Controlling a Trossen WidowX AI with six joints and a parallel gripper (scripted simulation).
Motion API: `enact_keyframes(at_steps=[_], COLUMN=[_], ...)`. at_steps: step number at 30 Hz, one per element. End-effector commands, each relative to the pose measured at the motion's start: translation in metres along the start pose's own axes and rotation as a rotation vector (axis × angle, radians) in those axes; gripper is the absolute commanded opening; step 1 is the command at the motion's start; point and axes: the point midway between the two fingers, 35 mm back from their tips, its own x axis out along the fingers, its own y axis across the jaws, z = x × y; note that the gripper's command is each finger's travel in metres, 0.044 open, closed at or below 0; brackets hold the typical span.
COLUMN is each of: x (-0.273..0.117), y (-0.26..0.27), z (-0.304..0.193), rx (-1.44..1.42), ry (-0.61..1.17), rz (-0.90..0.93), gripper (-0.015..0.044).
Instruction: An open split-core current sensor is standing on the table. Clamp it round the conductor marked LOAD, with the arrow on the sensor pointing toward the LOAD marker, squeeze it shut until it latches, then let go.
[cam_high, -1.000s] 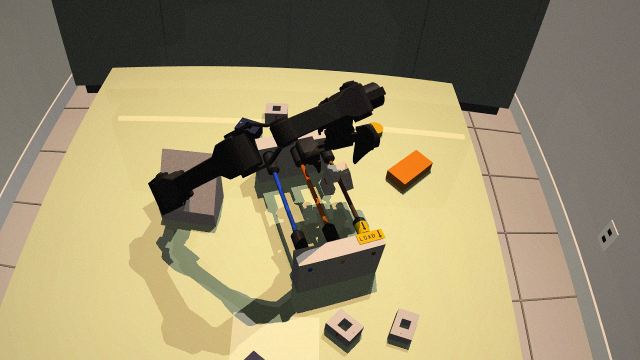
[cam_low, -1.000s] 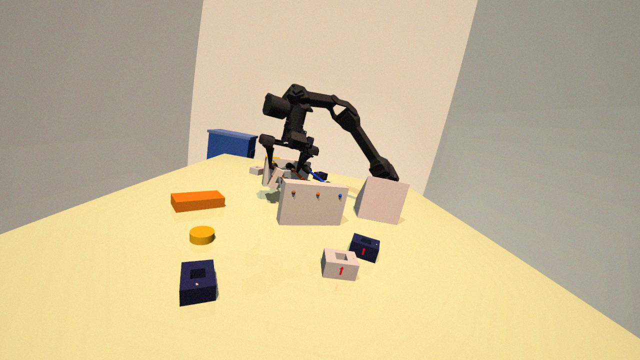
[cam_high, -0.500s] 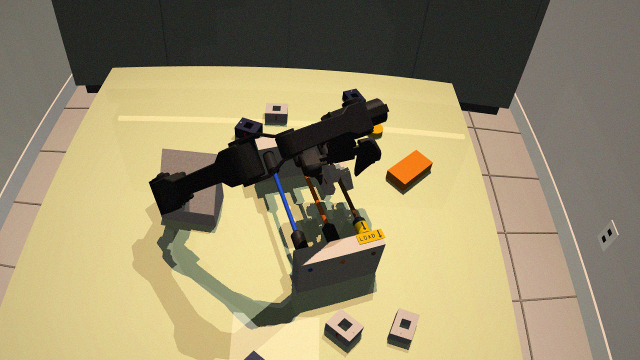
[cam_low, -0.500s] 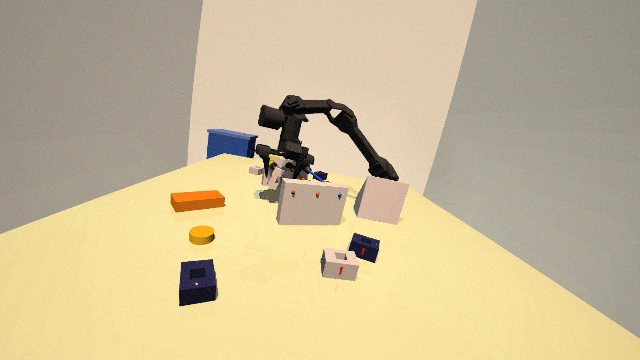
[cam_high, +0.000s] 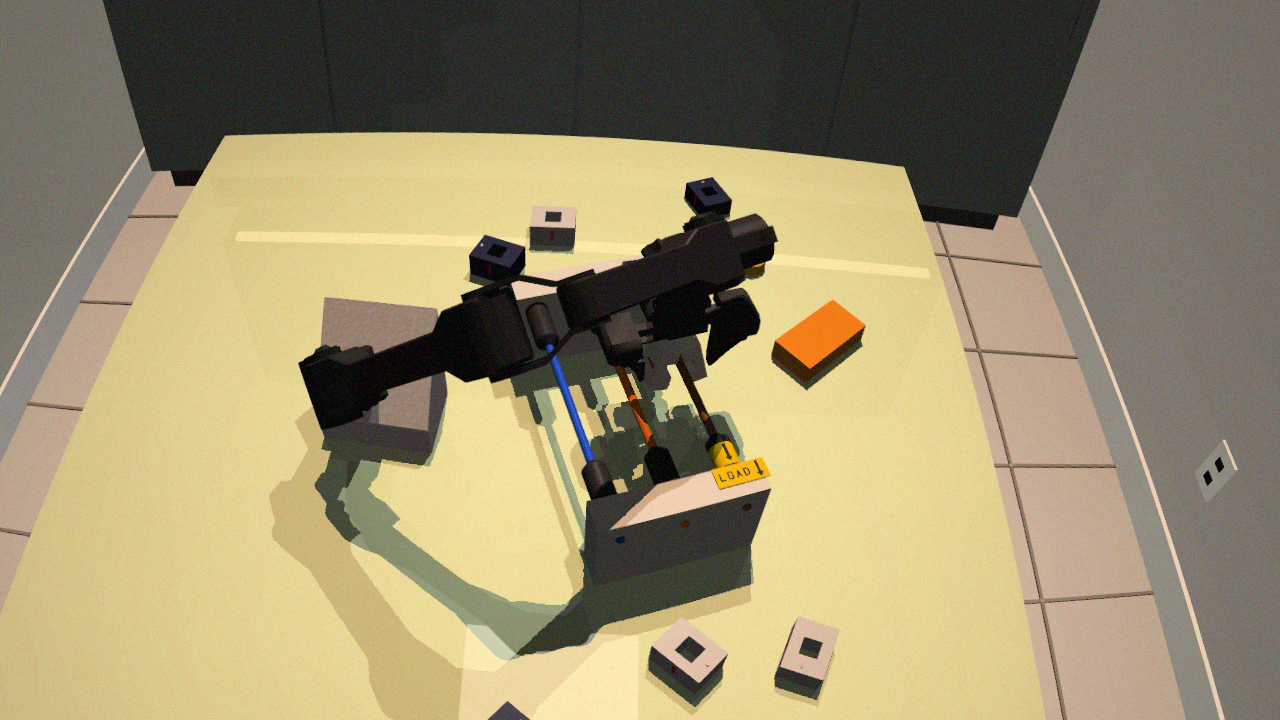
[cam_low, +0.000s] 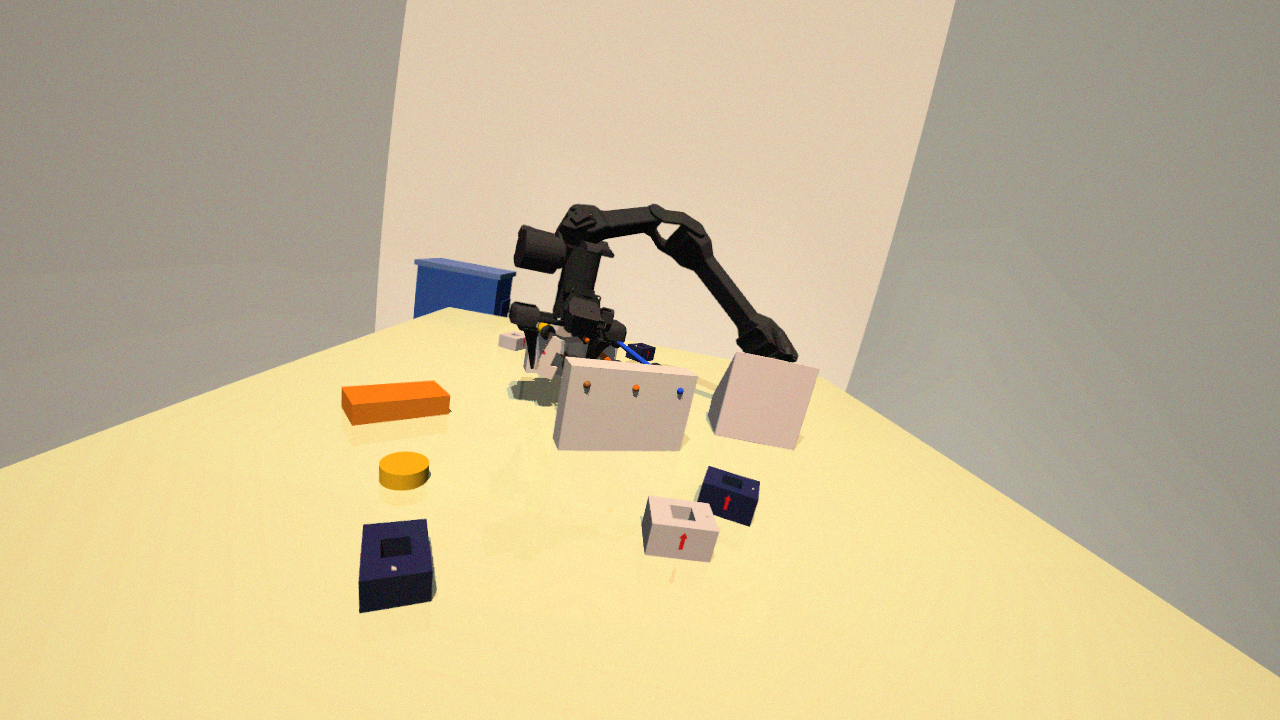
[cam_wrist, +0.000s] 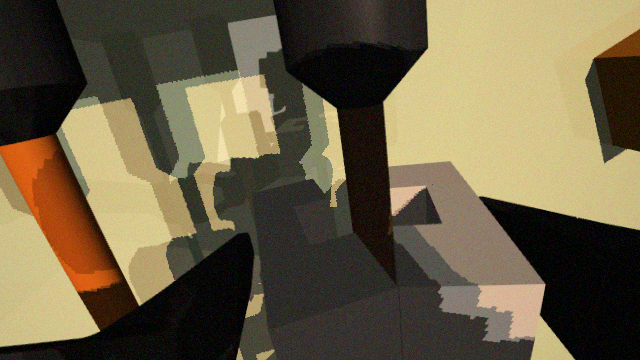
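The pale split-core sensor (cam_high: 693, 356) (cam_low: 547, 361) (cam_wrist: 480, 250) sits at the brown LOAD conductor (cam_high: 696, 389) (cam_wrist: 367, 160). Its two halves gape apart, with the conductor between them in the wrist view. A red mark shows on it in the top view, but the arrow's direction is not readable. The yellow LOAD label (cam_high: 740, 472) lies on one end block. My gripper (cam_high: 675, 362) (cam_low: 565, 358) (cam_wrist: 361, 225) is open, one finger on each side of the sensor; whether they touch it is unclear. The arm partly hides the sensor.
The orange conductor (cam_high: 637, 407) (cam_wrist: 70, 215) and blue conductor (cam_high: 571, 402) run alongside. The end block (cam_high: 671, 546) (cam_low: 623, 416) stands nearby. An orange block (cam_high: 819, 338) (cam_low: 395, 404) lies beside the fixture. Other sensors include white (cam_high: 552, 228) and dark (cam_high: 496, 257) ones.
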Motion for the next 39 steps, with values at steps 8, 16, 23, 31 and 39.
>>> enact_keyframes(at_steps=[8, 16, 23, 31, 39], x=[-0.0013, -0.0013, -0.0013, -0.0013, -0.0042], y=[-0.0002, -0.0002, -0.0002, -0.0002, -0.0015], z=[0.0004, 0.0004, 0.0004, 0.0004, 0.0013], rx=[-0.001, -0.001, -0.001, -0.001, -0.009], ry=[0.000, 0.000, 0.000, 0.000, -0.001], rz=[-0.002, -0.002, -0.002, -0.002, -0.130], gripper=[0.0367, 0.0313, 0.0267, 0.0213, 0.0023])
